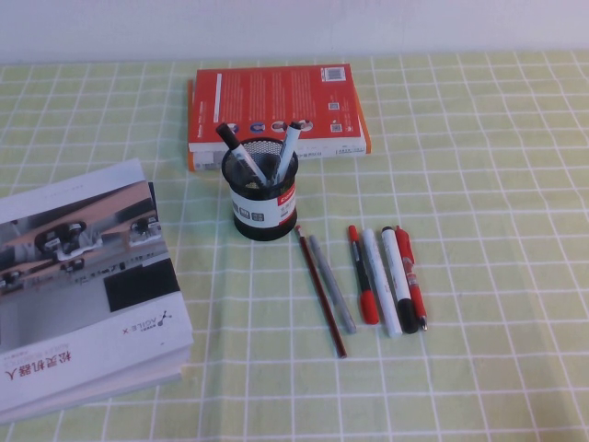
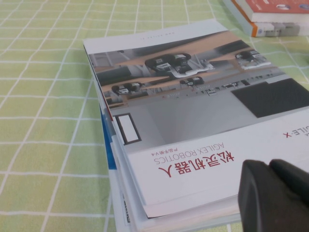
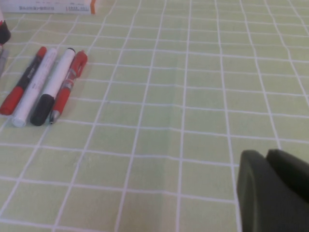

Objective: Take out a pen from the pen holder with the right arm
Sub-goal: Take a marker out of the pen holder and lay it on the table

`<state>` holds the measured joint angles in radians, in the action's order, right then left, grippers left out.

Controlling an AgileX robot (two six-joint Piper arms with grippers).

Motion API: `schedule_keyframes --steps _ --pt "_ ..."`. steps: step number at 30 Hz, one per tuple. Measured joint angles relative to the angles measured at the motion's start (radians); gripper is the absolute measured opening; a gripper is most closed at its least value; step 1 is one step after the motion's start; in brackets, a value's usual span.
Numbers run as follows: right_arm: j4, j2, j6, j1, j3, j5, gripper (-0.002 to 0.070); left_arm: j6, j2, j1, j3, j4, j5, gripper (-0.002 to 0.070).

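Right gripper (image 3: pixel 266 154), dark fingers pressed together on nothing, hangs over green checked cloth (image 3: pixel 193 121) right of the loose pens (image 3: pixel 58 83), well apart from the round black mesh pen holder (image 1: pixel 265 204) with its markers (image 1: pixel 288 145), an orange book (image 1: pixel 276 101) on its far side; left gripper (image 2: pixel 269 165), likewise closed, hangs over glossy booklets (image 2: pixel 193 121).

**Books and loose pens on my table**

On my left, a stack of brochures (image 1: pixel 83 304) lies on the green checked tablecloth (image 1: pixel 497 184). An orange book (image 1: pixel 276 101) lies flat at the far side. Nearer me, lying side by side: a dark red pencil (image 1: pixel 321 293), grey pen (image 1: pixel 331 284), red marker (image 1: pixel 363 274), white marker (image 1: pixel 381 281), black-capped marker (image 1: pixel 399 281) and red pen (image 1: pixel 411 276).
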<state>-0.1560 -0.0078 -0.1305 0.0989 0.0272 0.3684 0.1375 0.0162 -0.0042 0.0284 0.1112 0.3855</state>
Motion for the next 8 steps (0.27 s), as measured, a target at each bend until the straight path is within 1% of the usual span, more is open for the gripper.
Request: schedule_keyframes --steps 8 --pt "-0.024 0.0 -0.011 0.0 0.0 0.006 -0.0013 0.0 0.0 0.0 0.0 0.0 0.0 -0.0005"
